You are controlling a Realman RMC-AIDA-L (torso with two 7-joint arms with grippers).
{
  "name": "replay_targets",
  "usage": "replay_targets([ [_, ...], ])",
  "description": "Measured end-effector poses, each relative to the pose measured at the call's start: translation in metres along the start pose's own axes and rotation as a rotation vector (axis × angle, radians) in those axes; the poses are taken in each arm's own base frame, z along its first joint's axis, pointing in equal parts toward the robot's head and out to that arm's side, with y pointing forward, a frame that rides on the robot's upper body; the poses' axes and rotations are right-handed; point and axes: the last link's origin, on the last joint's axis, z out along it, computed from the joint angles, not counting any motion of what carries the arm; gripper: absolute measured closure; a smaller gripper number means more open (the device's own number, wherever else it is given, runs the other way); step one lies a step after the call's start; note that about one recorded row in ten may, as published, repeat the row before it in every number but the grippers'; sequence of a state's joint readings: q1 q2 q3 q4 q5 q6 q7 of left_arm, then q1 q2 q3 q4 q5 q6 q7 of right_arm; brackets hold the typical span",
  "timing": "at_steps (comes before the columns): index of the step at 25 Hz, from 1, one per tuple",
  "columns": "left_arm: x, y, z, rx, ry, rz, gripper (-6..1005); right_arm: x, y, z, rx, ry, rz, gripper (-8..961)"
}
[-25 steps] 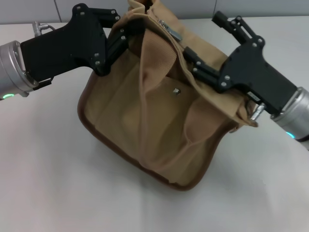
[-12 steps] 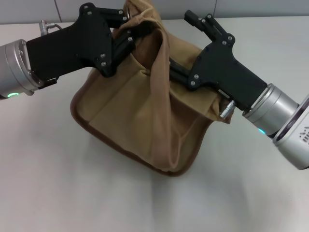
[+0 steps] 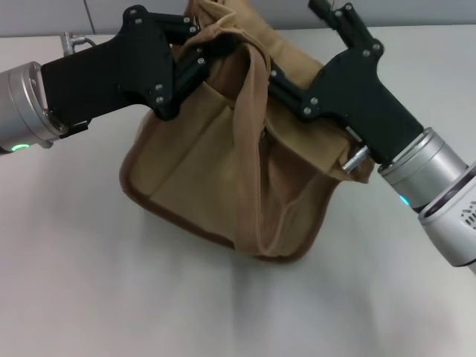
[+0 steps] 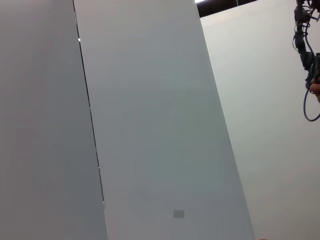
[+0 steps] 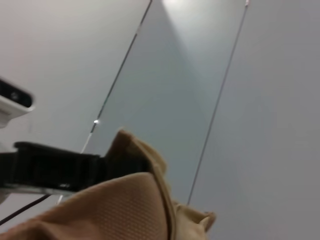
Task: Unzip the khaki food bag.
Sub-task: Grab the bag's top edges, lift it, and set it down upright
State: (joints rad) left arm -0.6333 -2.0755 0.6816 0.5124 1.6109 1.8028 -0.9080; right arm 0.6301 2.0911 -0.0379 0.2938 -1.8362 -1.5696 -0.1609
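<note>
The khaki food bag (image 3: 193,171) stands tilted on the white table (image 3: 89,297), held up at its top by my left gripper. One webbing handle (image 3: 249,149) hangs down its front, and the brown-edged base (image 3: 186,223) faces me. My left gripper (image 3: 199,50) is shut on the top left corner of the fabric. My right gripper (image 3: 274,73) reaches in from the right with its fingers open at the bag's top edge; the lower tip is hidden behind the handle. The zipper pull is hidden. The bag's fabric fills the bottom of the right wrist view (image 5: 115,210).
Grey wall panels (image 3: 44,15) run along the table's far edge. The left wrist view shows only wall panels (image 4: 150,125) and a dangling cable (image 4: 310,75). A black bar (image 5: 55,167) beside the fabric shows in the right wrist view.
My right arm has moved only a little at the bag's top. The bag has been pulled and tilted; its snap pocket and zipper pull have gone out of sight. The left gripper keeps its hold.
</note>
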Motion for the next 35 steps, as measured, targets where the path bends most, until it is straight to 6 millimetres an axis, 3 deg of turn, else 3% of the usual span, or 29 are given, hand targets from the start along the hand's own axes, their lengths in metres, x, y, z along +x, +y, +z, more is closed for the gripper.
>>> replay_targets([
  [17,0.000,-0.001,-0.001,0.002,-0.006,0.003,964,-0.002,0.018,-0.024,-0.096,0.000,0.015,115],
  [35,0.001,-0.002,0.002,-0.003,0.002,0.000,964,0.006,0.006,0.001,0.000,0.050,0.022,114],
])
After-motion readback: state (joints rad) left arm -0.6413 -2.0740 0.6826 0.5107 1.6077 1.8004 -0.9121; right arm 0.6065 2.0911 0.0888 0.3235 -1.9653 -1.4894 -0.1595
